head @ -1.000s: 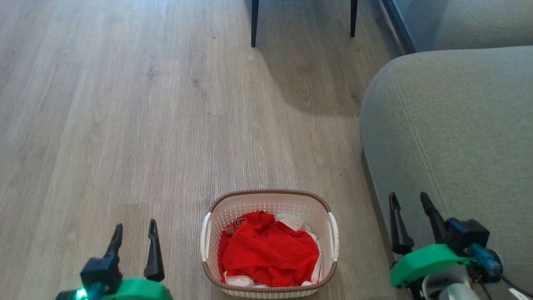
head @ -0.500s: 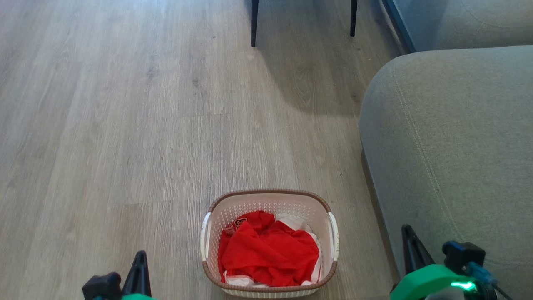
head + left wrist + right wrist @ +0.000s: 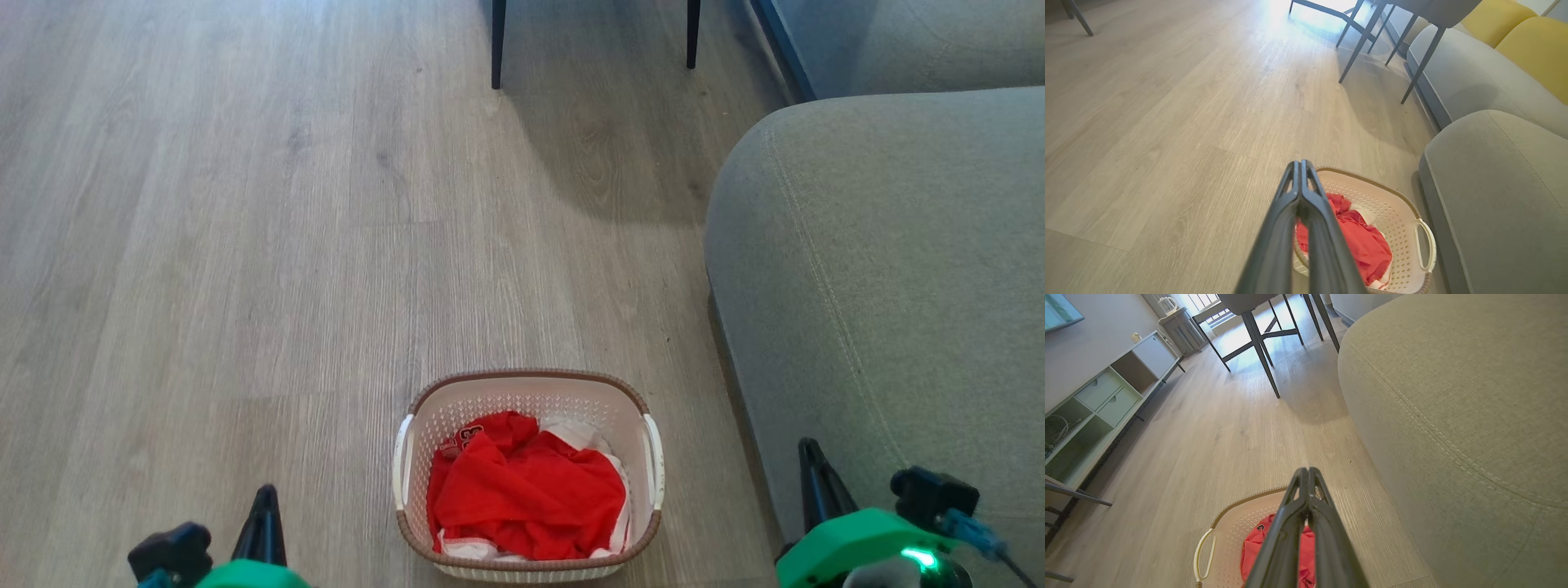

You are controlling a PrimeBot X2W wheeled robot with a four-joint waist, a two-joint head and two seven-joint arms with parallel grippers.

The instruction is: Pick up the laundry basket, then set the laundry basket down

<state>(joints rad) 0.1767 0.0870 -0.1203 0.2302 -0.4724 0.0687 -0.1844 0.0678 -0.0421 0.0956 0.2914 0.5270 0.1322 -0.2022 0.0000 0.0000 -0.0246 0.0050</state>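
Flanking the basket, both claws closed

The small cream-white perforated plastic laundry basket (image 3: pixel 531 400) with a brown woven-look rim sits on the pale wood floor (image 3: pixel 245 245) between the claws, one white side handle (image 3: pixel 397 461) toward each. Both the left claw (image 3: pixel 264 498) and the right claw (image 3: pixel 810 457) hold their fingers pressed together. A grey fabric sofa (image 3: pixel 898 261) crowds the right side; the left is open floor.

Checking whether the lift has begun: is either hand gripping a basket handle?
No, the head view shows the left hand and right hand each off to a side of the basket, touching nothing of it.
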